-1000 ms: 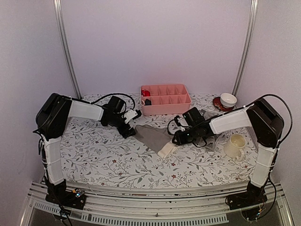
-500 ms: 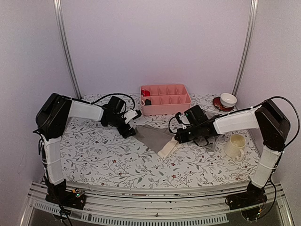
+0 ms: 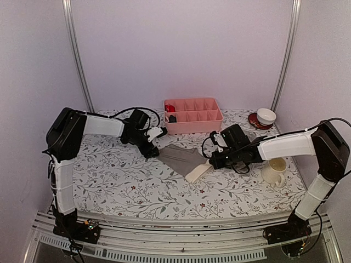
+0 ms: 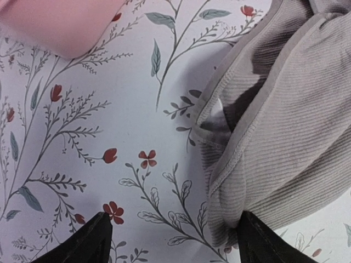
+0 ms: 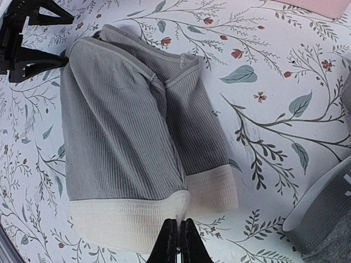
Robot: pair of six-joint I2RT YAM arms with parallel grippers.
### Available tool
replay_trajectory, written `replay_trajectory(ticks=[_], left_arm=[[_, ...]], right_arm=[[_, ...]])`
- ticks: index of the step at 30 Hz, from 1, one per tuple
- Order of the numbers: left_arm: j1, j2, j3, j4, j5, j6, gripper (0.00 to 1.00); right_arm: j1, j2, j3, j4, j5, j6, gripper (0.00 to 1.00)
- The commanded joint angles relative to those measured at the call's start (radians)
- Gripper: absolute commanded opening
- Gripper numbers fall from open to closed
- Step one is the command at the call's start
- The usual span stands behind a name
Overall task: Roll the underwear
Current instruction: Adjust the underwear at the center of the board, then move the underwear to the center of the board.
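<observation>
Right fingers (image 5: 178, 235) now clenched on the briefs (image 5: 126, 142) at the pale waistband; left fingers (image 3: 151, 149) released. Limp, light cloth: you grab hems.

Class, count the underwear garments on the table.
2. Grey briefs with a pale waistband lie mid-table; a second grey garment lies to their right, mostly hidden under the right arm.

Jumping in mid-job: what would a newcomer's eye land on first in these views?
The grey briefs lie folded in the middle of the flowered table, pale waistband on the side nearer the arms. The right tool is shut right at that waistband's edge, while the left tool stands open at the briefs' opposite end. Behind them, a pink tray sits at the table's far edge.
</observation>
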Motion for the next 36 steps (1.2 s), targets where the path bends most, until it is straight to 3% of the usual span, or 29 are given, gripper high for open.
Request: replay_trajectory(ticks=[1,16,20,24,29,33,36], left_arm=[[-0.008,0.055,0.038,-0.099,-0.018,0.005,0.8],[-0.016,-0.006,0.036,-0.164,0.053,0.041,0.95],[-0.015,-0.036,0.028,-0.176,0.08,0.039,0.99],[-0.014,-0.081,0.026,-0.184,0.113,0.02,0.98],[-0.012,-0.184,0.016,-0.169,0.134,-0.014,0.98],[-0.012,-0.247,-0.038,-0.068,0.053,-0.035,0.99],[-0.015,-0.255,-0.077,-0.006,0.019,-0.027,0.98]], right_arm=[[0.006,-0.038,-0.026,-0.015,0.055,-0.009,0.03],[0.006,0.17,0.109,-0.033,0.153,-0.098,0.04],[0.01,0.188,0.128,-0.03,0.171,-0.108,0.27],[0.026,0.154,0.13,-0.036,0.213,-0.121,0.42],[0.061,0.07,0.117,-0.054,0.267,-0.153,0.49],[0.113,0.008,0.101,-0.069,0.31,-0.19,0.56],[0.176,-0.015,0.076,-0.044,0.268,-0.248,0.52]])
